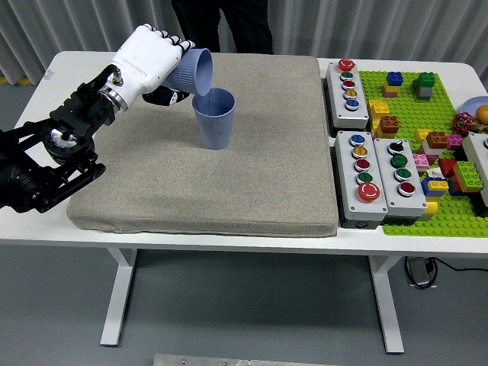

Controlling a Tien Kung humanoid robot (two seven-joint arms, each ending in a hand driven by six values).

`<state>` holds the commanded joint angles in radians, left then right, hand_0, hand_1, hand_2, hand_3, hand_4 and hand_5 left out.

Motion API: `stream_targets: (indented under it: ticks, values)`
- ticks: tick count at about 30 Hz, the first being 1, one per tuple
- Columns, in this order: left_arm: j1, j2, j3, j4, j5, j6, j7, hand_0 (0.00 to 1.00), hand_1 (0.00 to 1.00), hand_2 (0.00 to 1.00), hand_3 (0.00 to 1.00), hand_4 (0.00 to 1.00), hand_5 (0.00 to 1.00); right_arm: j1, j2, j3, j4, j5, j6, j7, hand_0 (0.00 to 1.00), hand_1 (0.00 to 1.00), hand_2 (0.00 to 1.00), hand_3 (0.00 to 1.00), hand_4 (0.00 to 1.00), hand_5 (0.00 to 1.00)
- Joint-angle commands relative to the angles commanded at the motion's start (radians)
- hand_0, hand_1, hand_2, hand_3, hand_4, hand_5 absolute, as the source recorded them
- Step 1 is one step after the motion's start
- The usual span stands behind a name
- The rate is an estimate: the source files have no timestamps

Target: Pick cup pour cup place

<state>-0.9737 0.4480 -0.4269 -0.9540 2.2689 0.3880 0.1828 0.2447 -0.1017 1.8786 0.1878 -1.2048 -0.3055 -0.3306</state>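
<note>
The left hand [149, 57] grips the tilted cup [191, 71], its mouth just above the rim of the standing cup [214, 118] on the grey mat [252, 175]. Keep the mouth over that rim, and tilt it back slowly.

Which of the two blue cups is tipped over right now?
The cup in the left hand, the held cup, is tipped; the other cup stands upright on the mat.

Bright, even, sharp, soft shadows
</note>
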Motion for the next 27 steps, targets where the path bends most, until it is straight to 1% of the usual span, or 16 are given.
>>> stream_targets:
  ticks: [6,10,14,16,19,21,23,24,27]
  values:
    - [0.010,0.003,-0.013,-0.008,0.000,0.004,-0.002,0.371,0.455,0.564,0.569,0.705,0.261,0.000,0.000,0.001,0.000,0.000,0.000,0.000,0.676,0.621,0.572,0.563,0.002,0.180]
    - [0.036,0.003,-0.056,-0.038,0.000,0.005,-0.003,0.371,0.453,0.562,0.569,0.706,0.261,0.002,0.000,0.003,0.000,-0.002,0.000,0.001,0.676,0.621,0.573,0.563,0.002,0.183]
    - [0.067,-0.001,-0.099,-0.067,-0.002,0.017,-0.006,0.369,0.452,0.560,0.569,0.706,0.261,0.002,0.001,0.003,0.000,-0.001,0.000,0.001,0.677,0.621,0.573,0.563,0.002,0.183]
    - [0.088,-0.002,-0.120,-0.085,-0.036,0.022,-0.011,0.369,0.452,0.560,0.569,0.706,0.261,0.001,0.001,0.003,0.000,-0.001,0.000,0.000,0.677,0.621,0.573,0.563,0.002,0.183]
    - [0.117,-0.006,-0.145,-0.095,-0.122,0.038,-0.016,0.369,0.452,0.560,0.569,0.706,0.261,0.000,0.001,0.005,0.000,-0.005,0.001,0.000,0.677,0.621,0.573,0.563,0.002,0.183]
    - [0.138,-0.016,-0.169,-0.091,-0.192,0.040,-0.020,0.367,0.452,0.559,0.569,0.709,0.263,-0.002,0.001,0.005,-0.001,-0.006,0.002,0.001,0.677,0.621,0.573,0.563,0.002,0.181]
    - [0.172,-0.038,-0.215,-0.082,-0.257,0.046,-0.033,0.367,0.452,0.559,0.569,0.709,0.263,-0.006,0.002,0.006,-0.001,-0.008,0.001,0.002,0.677,0.621,0.573,0.563,0.002,0.181]
    - [0.184,-0.045,-0.237,-0.079,-0.275,0.045,-0.039,0.367,0.452,0.559,0.569,0.709,0.263,-0.007,0.002,0.007,0.000,-0.009,0.001,0.002,0.677,0.621,0.573,0.563,0.002,0.181]
    - [0.240,-0.092,-0.332,-0.059,-0.244,0.063,-0.062,0.369,0.453,0.559,0.568,0.710,0.265,-0.013,0.004,0.010,0.000,-0.017,0.001,0.002,0.677,0.621,0.573,0.563,0.002,0.181]
